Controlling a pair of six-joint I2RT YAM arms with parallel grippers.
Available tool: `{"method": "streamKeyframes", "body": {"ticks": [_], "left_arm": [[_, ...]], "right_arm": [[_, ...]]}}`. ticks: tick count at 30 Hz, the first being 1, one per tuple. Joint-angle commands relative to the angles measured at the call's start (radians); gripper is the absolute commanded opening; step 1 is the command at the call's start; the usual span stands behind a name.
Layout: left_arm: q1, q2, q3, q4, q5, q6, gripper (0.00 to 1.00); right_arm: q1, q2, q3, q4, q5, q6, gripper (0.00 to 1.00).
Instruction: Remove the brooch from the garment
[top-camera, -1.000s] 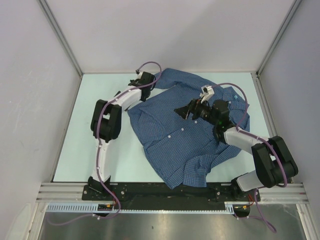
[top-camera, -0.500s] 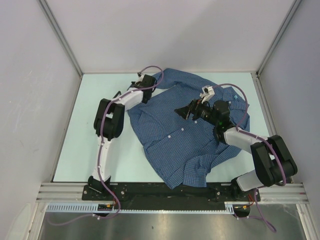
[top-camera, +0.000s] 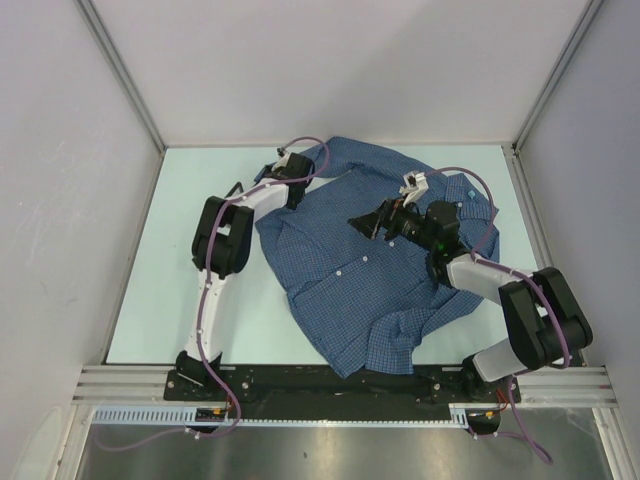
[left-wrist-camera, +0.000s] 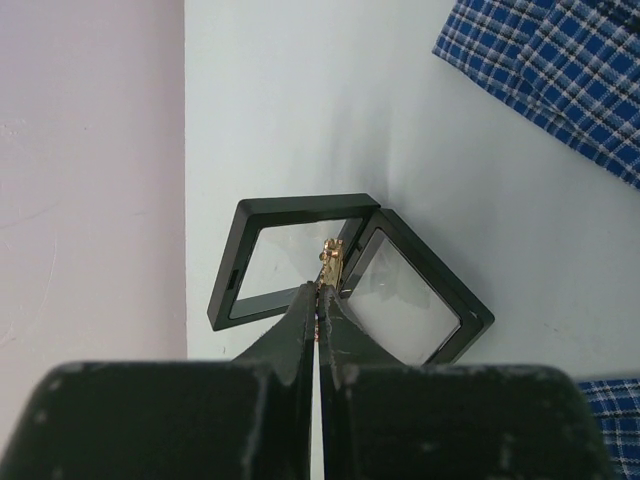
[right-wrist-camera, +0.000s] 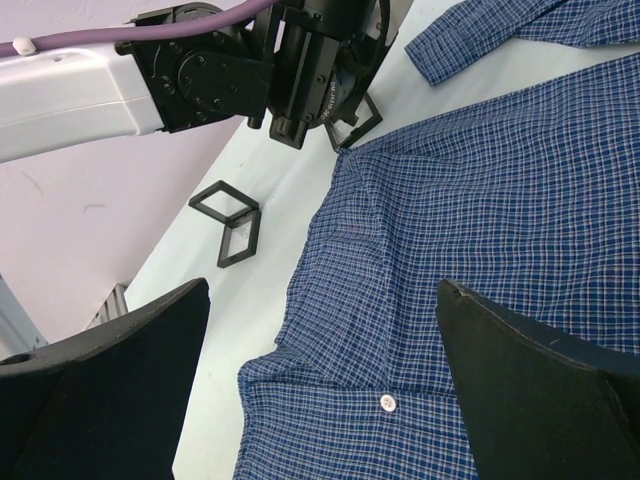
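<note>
The garment (top-camera: 370, 270) is a blue checked shirt spread across the middle of the table. In the left wrist view my left gripper (left-wrist-camera: 321, 295) is shut on a small gold brooch (left-wrist-camera: 328, 262), which sticks out past the fingertips. Below it lies an open black frame case (left-wrist-camera: 290, 205) on the pale table, off the shirt's edge (left-wrist-camera: 560, 70). In the top view the left gripper (top-camera: 286, 162) is at the shirt's far left corner. My right gripper (right-wrist-camera: 322, 290) hangs open over the shirt front (right-wrist-camera: 480, 200), near a white button (right-wrist-camera: 385, 402), holding nothing.
A second open black frame case (right-wrist-camera: 232, 215) lies on the table left of the shirt. The left arm (right-wrist-camera: 200, 80) shows in the right wrist view over the first case (right-wrist-camera: 355, 120). Grey walls (top-camera: 60, 200) enclose the table on three sides.
The left arm's elbow has swung right and its gripper has shifted a little toward the shirt's far corner. The right gripper's jaws have opened slightly wider; that arm has barely moved.
</note>
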Motion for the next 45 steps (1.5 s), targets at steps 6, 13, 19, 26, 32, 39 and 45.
{"method": "streamKeyframes", "body": {"ticks": [6, 13, 19, 26, 32, 39, 45], "left_arm": [[0.014, 0.016, 0.028, 0.047, -0.053, 0.051, 0.00], [0.025, 0.019, 0.017, 0.059, -0.056, 0.063, 0.00], [0.025, 0.025, 0.023, 0.056, -0.050, 0.063, 0.01], [0.025, 0.039, 0.025, 0.045, -0.045, 0.058, 0.01], [0.025, 0.042, 0.031, 0.036, -0.045, 0.054, 0.03], [0.015, 0.014, 0.032, 0.018, -0.041, 0.034, 0.24], [-0.017, -0.058, 0.020, 0.015, -0.035, 0.026, 0.41]], "right_arm": [[-0.010, 0.016, 0.001, 0.065, -0.024, 0.017, 1.00], [-0.015, 0.021, 0.001, 0.072, -0.032, 0.022, 1.00], [-0.018, 0.022, 0.001, 0.074, -0.036, 0.025, 1.00], [-0.019, 0.024, -0.001, 0.076, -0.039, 0.026, 1.00], [-0.018, 0.027, -0.001, 0.082, -0.042, 0.029, 1.00], [-0.019, 0.036, 0.001, 0.098, -0.050, 0.039, 1.00], [-0.025, 0.051, -0.001, 0.121, -0.064, 0.057, 1.00]]}}
